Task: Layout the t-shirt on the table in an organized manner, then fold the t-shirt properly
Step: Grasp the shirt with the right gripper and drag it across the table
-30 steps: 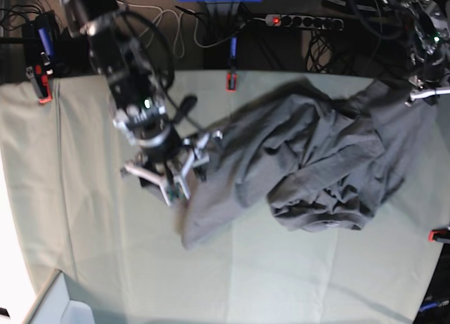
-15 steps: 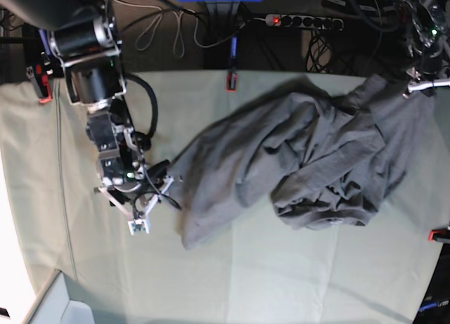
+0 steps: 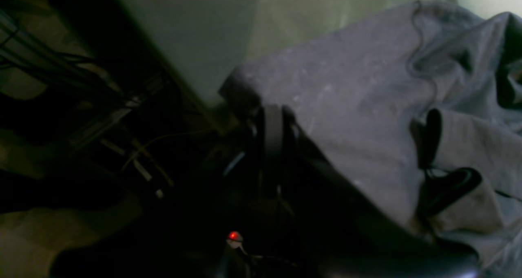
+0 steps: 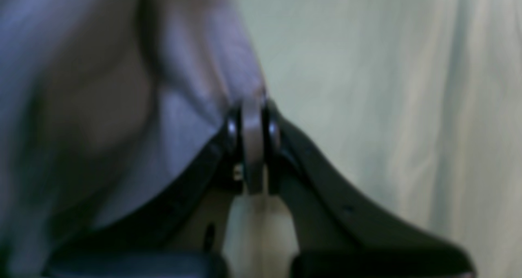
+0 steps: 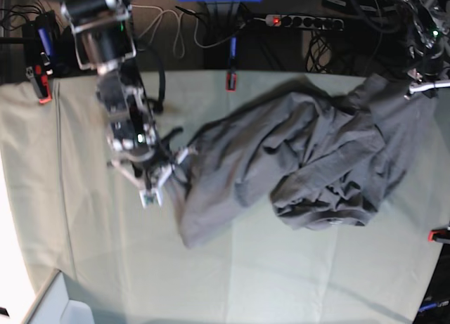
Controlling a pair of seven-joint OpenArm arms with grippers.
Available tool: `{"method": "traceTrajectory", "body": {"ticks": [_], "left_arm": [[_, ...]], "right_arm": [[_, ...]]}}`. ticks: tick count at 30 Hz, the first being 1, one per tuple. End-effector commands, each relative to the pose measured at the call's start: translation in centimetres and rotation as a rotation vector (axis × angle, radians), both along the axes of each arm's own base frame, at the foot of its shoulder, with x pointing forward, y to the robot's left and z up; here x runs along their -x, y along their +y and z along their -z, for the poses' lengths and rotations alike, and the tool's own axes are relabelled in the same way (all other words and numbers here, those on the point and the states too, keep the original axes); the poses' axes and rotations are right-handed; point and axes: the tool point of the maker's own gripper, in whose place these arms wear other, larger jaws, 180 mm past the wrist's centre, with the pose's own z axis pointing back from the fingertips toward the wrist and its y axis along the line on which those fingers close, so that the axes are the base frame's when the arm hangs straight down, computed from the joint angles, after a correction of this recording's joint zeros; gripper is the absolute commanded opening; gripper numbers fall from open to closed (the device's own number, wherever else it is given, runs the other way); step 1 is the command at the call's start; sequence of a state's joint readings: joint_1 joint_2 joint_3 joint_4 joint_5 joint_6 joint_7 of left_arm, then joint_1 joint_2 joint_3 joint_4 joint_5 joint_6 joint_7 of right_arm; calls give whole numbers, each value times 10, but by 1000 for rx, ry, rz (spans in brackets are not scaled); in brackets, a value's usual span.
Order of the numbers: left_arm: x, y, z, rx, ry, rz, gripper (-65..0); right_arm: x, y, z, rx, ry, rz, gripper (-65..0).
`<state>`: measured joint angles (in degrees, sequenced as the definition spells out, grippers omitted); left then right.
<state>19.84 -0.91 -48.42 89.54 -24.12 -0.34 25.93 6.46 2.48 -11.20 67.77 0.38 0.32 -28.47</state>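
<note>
We found the t-shirt [image 5: 302, 162] lying crumpled across the middle and far right of the table [image 5: 70, 240]. The right gripper [image 4: 253, 119] had its fingers pinched together on the shirt's left edge. The left gripper [image 3: 272, 125] was clamped on cloth at the far-right table edge.

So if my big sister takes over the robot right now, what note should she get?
Right gripper: shut on the t-shirt, pinching its edge.
Left gripper: shut on the t-shirt, at the table's far corner.
The shirt lies bunched and creased on the table.
Done: both arms have a grip.
Left: spread it flat, then fold it.
</note>
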Motion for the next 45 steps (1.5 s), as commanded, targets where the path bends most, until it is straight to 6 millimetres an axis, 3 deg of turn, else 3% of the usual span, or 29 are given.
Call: {"method": "traceTrajectory", "body": {"ticks": [1, 5, 8, 12, 17, 19, 21, 23, 25, 29, 34, 37, 42, 45], "left_arm": [[-4, 8, -15, -47, -29, 2, -649], [-11, 8, -39, -94, -70, 22, -649], [-8, 5, -57, -132, -88, 40, -649], [-4, 8, -67, -160, -89, 46, -649], [17, 31, -72, -189, -75, -29, -649], [20, 32, -71, -188, -73, -37, -649], [21, 31, -69, -184, -70, -37, -649], [23, 30, -61, -167, -58, -42, -649], [22, 27, -50, -142, -44, -40, -649], [24, 25, -32, -104, -14, -42, -649], [22, 24, -28, -92, -16, -48, -649], [23, 25, -28, -93, -15, -47, -649], [22, 25, -28, -94, -15, -47, -649], [23, 24, -27, -91, -15, -48, -649]], "right_arm": [[-17, 1, -32, -10, -109, -5, -650], [-1, -25, -77, -5, -234, 41, -650], [18, -59, -101, 10, -293, 131, -650], [47, -106, -112, 56, -307, 248, -650], [87, -156, -119, 106, -302, 409, -650], [99, -167, -116, 110, -288, 462, -650], [109, -165, -107, 105, -255, 458, -650], [114, -151, -100, 90, -228, 399, -650], [115, -124, -95, 57, -206, 283, -650], [119, -43, -97, -38, -190, -31, -650], [136, 28, -97, -122, -165, -302, -650], [157, 63, -92, -169, -128, -410, -582], [194, 127, -91, -267, -85, -600, -399], [208, 160, -83, -315, -55, -687, -335]]}}
